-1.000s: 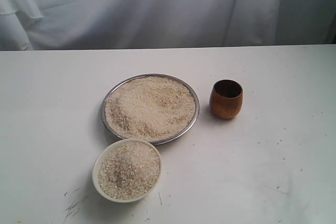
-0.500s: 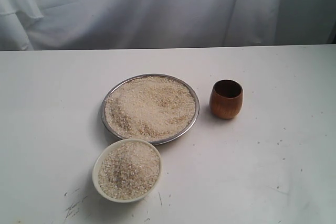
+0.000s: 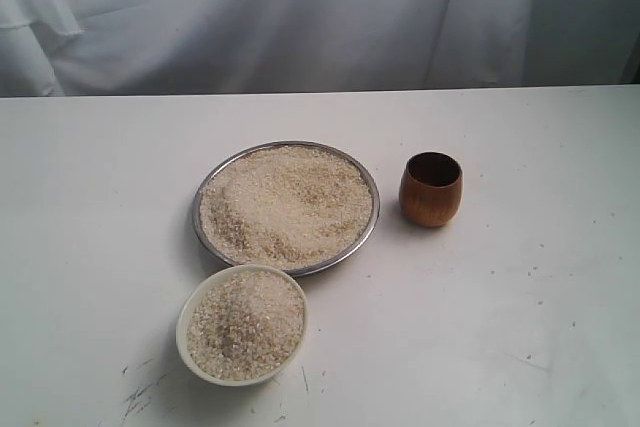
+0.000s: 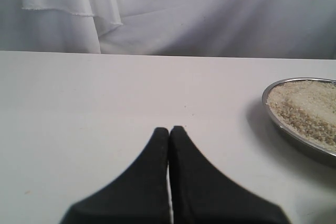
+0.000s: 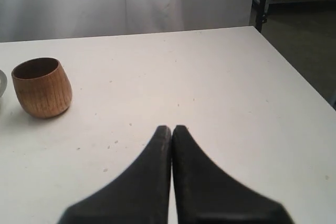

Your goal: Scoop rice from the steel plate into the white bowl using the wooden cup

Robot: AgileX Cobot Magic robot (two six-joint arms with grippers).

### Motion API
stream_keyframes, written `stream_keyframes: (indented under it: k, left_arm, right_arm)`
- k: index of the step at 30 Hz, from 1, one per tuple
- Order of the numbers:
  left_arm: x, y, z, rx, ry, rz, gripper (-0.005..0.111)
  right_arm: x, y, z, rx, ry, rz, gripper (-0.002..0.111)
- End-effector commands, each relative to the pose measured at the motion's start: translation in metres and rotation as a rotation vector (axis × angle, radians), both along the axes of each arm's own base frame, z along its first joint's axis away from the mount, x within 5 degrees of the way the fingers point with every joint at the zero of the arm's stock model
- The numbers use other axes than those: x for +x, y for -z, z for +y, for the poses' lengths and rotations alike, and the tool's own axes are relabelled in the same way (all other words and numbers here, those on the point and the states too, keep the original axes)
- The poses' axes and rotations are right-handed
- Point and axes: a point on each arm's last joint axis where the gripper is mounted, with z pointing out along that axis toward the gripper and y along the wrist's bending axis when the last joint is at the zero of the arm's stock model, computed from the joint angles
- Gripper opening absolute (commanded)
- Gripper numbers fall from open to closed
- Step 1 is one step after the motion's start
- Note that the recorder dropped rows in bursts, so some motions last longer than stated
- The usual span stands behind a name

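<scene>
Item: wooden cup [image 3: 431,189], 3 o'clock of steel plate [image 3: 376,215]. Judged light, rigid, smooth-sided, likely slippery. I'd pinch its rim wall. My right gripper [image 5: 171,129]: jaws pressed together, empty.

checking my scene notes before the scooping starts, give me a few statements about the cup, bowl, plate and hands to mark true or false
1. The wooden cup stands upright on the table, apart from the steel plate. True.
2. The white bowl is empty. False: it holds a heap of rice.
3. The right hand grips the wooden cup. False: it is shut on nothing, and the cup stands off to one side of it.
4. Rice covers most of the steel plate. True.
5. The left hand is wide open. False: its fingers are pressed together, holding nothing.
</scene>
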Motion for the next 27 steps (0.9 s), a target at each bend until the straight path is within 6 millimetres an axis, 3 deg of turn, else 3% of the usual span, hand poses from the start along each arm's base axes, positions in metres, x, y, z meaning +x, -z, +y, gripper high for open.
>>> stream_keyframes:
  k: [1, 27]
  left_arm:
    - [-0.0001, 0.0007, -0.0001, -0.004, 0.001, -0.007, 0.0]
    - [-0.0001, 0.0007, -0.0001, -0.004, 0.001, -0.007, 0.0]
  right_arm:
    - [-0.0004, 0.0013, -0.0008, -0.023, 0.005, 0.003, 0.0]
    - [-0.0004, 0.0011, -0.0002, -0.018, -0.005, 0.001, 0.0]
